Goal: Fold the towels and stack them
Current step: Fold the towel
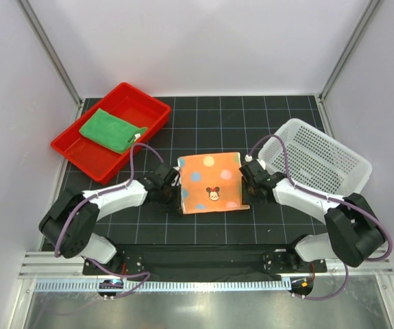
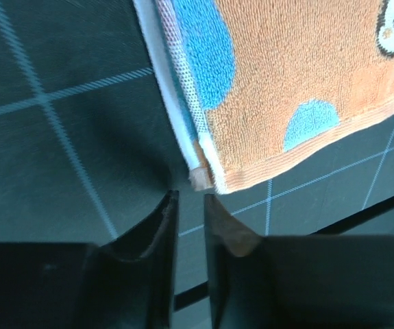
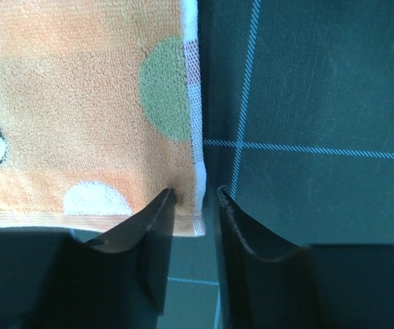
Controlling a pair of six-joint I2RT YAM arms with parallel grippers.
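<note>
The orange polka-dot towel [image 1: 210,183] lies folded into a square on the black grid mat, with a cartoon mouse face on top. My left gripper [image 1: 172,187] is at its left edge. In the left wrist view the jaws [image 2: 190,196] stand a narrow gap apart and hold nothing, just short of the towel's corner [image 2: 299,75]. My right gripper [image 1: 251,179] is at the towel's right edge, its jaws [image 3: 195,192] slightly apart over the towel's corner [image 3: 73,103], not pinching it. The green towel [image 1: 111,129] lies folded in the red tray. The yellow-orange lettered towel is out of view.
The red tray [image 1: 152,110] stands at the back left. The white perforated basket [image 1: 320,161] stands at the right, close behind my right arm. Grey enclosure walls stand on three sides of the mat.
</note>
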